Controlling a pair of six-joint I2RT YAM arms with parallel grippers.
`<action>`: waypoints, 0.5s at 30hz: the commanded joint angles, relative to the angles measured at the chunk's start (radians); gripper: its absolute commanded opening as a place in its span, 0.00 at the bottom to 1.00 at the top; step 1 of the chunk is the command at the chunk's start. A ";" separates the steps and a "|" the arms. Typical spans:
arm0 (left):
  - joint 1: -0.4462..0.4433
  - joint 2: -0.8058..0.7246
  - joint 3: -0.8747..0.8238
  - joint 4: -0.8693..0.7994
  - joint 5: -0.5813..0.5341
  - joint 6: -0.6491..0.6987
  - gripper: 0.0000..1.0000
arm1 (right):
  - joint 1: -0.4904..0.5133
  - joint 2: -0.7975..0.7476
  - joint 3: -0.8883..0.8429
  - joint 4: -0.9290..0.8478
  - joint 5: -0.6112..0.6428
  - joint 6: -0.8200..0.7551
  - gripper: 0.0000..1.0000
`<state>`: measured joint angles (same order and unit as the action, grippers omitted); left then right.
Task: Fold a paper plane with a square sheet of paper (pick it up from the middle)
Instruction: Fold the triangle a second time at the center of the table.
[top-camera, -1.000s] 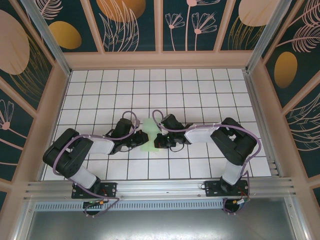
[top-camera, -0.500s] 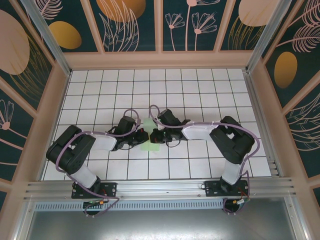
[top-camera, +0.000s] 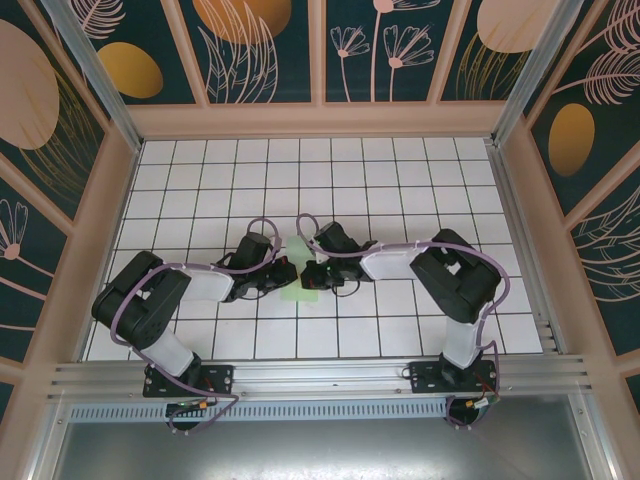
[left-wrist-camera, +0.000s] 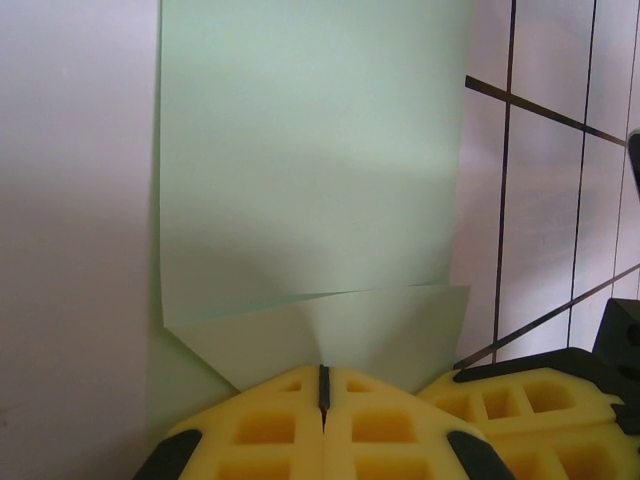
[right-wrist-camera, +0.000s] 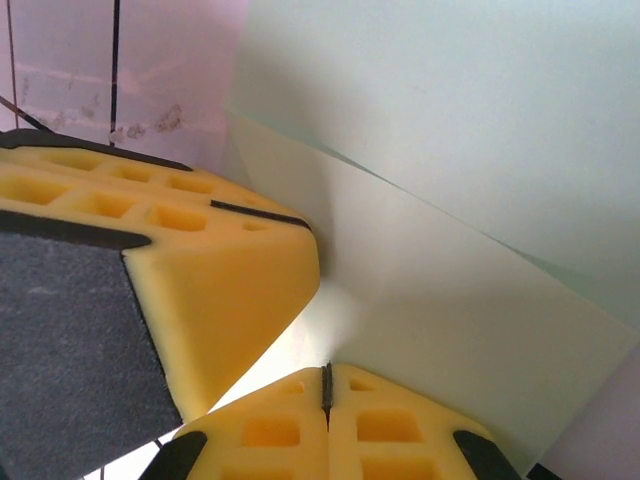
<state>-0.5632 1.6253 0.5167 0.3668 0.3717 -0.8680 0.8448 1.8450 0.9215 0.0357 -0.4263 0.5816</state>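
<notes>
The pale mint-green sheet of paper (top-camera: 297, 250) lies folded into a narrow strip at the middle of the table, its far end blunt. My left gripper (top-camera: 288, 272) and right gripper (top-camera: 309, 275) meet over its near end, almost touching. In the left wrist view the paper (left-wrist-camera: 310, 180) shows a folded flap whose crease runs into my shut left gripper (left-wrist-camera: 323, 372); a yellow fingertip (left-wrist-camera: 520, 395) of the right one sits beside it. In the right wrist view the paper (right-wrist-camera: 450, 150) bends up from my shut right gripper (right-wrist-camera: 326, 372), with a left fingertip (right-wrist-camera: 230, 270) close by.
The white tiled table (top-camera: 400, 190) with black grid lines stretches free behind and to both sides of the arms. Patterned walls (top-camera: 320, 50) close it in, and an aluminium rail (top-camera: 320, 375) runs along the near edge.
The right gripper has drawn closer to the left one over the paper's near end. The left jaws have closed the last bit. More of the paper is covered than a second ago.
</notes>
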 joint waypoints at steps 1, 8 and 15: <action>-0.001 0.049 -0.033 -0.148 -0.115 0.011 0.00 | 0.011 -0.042 -0.076 -0.100 -0.027 -0.026 0.00; -0.001 0.058 -0.049 -0.146 -0.132 0.000 0.00 | 0.018 -0.128 -0.177 -0.148 -0.035 -0.030 0.00; -0.001 0.027 -0.053 -0.086 -0.094 0.004 0.00 | 0.013 -0.210 -0.234 -0.146 -0.001 -0.019 0.00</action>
<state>-0.5690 1.6211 0.5041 0.3901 0.3588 -0.8700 0.8490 1.6684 0.7231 0.0090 -0.4419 0.5747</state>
